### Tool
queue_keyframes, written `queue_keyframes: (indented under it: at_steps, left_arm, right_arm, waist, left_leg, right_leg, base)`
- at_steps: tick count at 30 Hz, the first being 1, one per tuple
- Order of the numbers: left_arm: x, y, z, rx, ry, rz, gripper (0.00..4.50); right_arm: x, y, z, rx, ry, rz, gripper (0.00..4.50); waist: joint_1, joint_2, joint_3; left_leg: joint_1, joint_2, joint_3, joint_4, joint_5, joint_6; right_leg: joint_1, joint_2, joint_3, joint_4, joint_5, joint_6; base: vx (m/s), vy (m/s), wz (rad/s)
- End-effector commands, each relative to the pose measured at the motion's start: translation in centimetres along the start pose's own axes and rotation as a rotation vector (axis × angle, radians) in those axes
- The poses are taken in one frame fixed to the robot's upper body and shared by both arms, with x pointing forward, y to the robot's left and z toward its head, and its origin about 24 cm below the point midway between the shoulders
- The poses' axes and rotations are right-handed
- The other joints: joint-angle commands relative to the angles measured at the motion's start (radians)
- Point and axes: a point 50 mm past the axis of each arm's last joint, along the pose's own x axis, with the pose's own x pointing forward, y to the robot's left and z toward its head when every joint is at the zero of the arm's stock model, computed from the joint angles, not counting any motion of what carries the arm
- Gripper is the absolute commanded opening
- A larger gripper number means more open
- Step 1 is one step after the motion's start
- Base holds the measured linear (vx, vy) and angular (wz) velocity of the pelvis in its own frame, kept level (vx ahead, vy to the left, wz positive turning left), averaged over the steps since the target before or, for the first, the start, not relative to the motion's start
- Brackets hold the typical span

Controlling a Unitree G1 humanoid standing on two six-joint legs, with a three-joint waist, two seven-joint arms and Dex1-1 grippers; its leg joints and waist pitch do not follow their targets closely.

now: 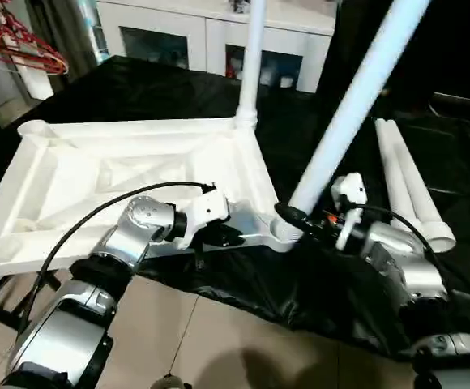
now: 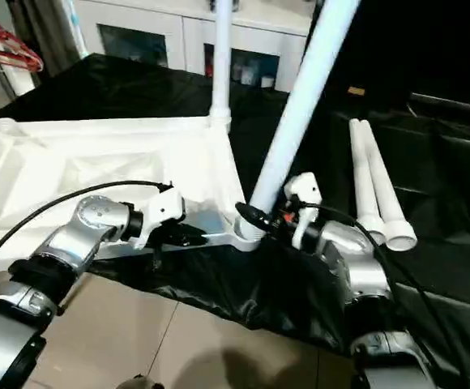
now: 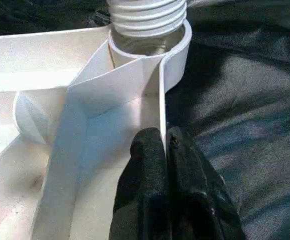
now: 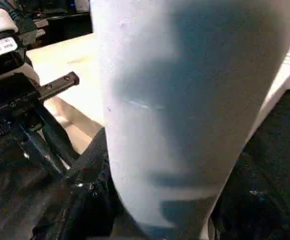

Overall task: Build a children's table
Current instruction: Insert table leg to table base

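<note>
**Table top inverted on black sheet; one leg standing, a second leaning in a near corner socket**

Head views: The white table top [image 1: 113, 174] lies ribbed side up on a black sheet [image 1: 316, 284]. One leg [image 1: 251, 65] stands upright in the far corner socket. A second leg [image 1: 356, 105] leans steeply out of the near corner socket [image 1: 282, 231]. Two spare legs [image 1: 409, 182] lie side by side on the sheet, well apart from both sets of fingers, beyond the right forearm. The left gripper [image 1: 223, 235] reaches in tilted down from a bent silver forearm to the top's near rim, just beside the occupied near socket. The right gripper [image 1: 296, 217] comes in level from the opposite side, its fingers at the foot of the leaning leg. A white glass-door cabinet [image 1: 219, 36] stands behind.

Left wrist view: The black fingers [image 3: 147, 170] are pressed together, pinching the thin upright rim wall [image 3: 162, 115] between them. Straight ahead of the fingertips sits the round socket, with the leg's threaded end [image 3: 147, 15] in it.

Right wrist view: The leaning leg's tube sits close in front of the camera; the fingers are nearly closed, and contact cannot be confirmed. The left gripper's black mechanism [image 4: 30, 110] lies to one side.
</note>
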Motion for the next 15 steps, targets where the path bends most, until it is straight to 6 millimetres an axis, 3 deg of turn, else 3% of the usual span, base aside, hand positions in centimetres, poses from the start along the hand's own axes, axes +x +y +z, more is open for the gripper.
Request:
queue_keyframes:
  at_steps: [1, 15]
  left_arm:
    - [0.4, -0.3, 0.0, 0.010, -0.006, -0.012, 0.00]
    - [0.3, 0.0, 0.1, 0.010, -0.001, 0.015, 0.00]
  right_arm:
    - [0.3, 0.1, -0.3, 0.007, 0.020, 0.012, 1.98]
    - [0.0, 0.4, -2.1, 0.083, 0.026, -0.031, 1.97]
  waist:
    - [0.004, -0.003, -0.069]
    - [0.005, -0.001, -0.067]
  left_leg:
    - [0.012, 0.052, -0.023, -0.069, -0.175, 0.045]
    - [0.013, 0.052, -0.024, -0.072, -0.195, 0.035]
  right_leg:
    - [0.052, -0.079, 0.058, -0.066, -0.168, -0.224]
    - [0.051, -0.080, 0.059, -0.071, -0.209, -0.210]
  base:
    - [0.000, 0.000, 0.00]
    - [0.000, 0.000, 0.00]
